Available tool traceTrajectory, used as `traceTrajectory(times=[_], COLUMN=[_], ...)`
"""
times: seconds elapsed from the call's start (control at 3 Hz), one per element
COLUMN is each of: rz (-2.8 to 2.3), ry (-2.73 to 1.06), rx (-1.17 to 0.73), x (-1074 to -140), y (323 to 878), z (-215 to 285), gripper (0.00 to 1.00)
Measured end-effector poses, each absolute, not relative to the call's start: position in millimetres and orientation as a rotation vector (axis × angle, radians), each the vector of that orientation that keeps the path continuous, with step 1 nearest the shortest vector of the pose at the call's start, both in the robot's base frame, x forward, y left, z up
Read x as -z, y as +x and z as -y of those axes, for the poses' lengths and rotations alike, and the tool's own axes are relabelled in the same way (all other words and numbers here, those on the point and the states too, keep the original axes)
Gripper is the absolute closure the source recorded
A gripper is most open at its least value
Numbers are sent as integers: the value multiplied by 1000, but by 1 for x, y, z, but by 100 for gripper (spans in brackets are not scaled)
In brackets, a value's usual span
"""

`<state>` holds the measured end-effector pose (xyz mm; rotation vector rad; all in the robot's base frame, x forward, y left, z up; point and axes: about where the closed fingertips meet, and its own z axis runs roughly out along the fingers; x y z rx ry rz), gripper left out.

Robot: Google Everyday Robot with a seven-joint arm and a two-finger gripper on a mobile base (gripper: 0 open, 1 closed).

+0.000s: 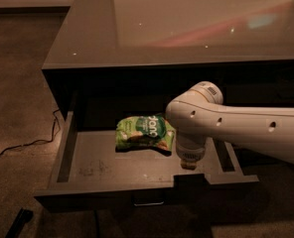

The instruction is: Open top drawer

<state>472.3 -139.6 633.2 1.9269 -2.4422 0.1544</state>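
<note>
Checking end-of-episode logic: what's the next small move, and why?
Probably lift the gripper straight up off the front edge. The top drawer is out far enough to show its floor and the green snack bag, and the gripper sits low at its front panel; more pull looks unneeded.

floor: brown, speckled | cable: lying on it | countertop: glossy, reflecting lights

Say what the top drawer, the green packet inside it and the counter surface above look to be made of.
Top drawer: matte grey panel, probably laminated board; flat, dull, scuffed floor. Green packet: thin glossy plastic film; crinkled, printed. Counter surface: smooth glossy slab, perhaps glass or lacquer; it mirrors lights. The claw hangs over the drawer's front edge, right of the packet.
</note>
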Motion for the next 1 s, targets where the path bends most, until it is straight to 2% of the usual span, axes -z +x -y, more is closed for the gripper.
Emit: traceTrajectory(times=[0.33, 0.67, 1.0], rz=[2442, 2442, 2442], ry=[1927, 1927, 1927], rx=[-154, -154, -154], x=[-633, -633, -633], y=[472, 472, 472], z=[140, 140, 140], gripper=[12, 0, 0])
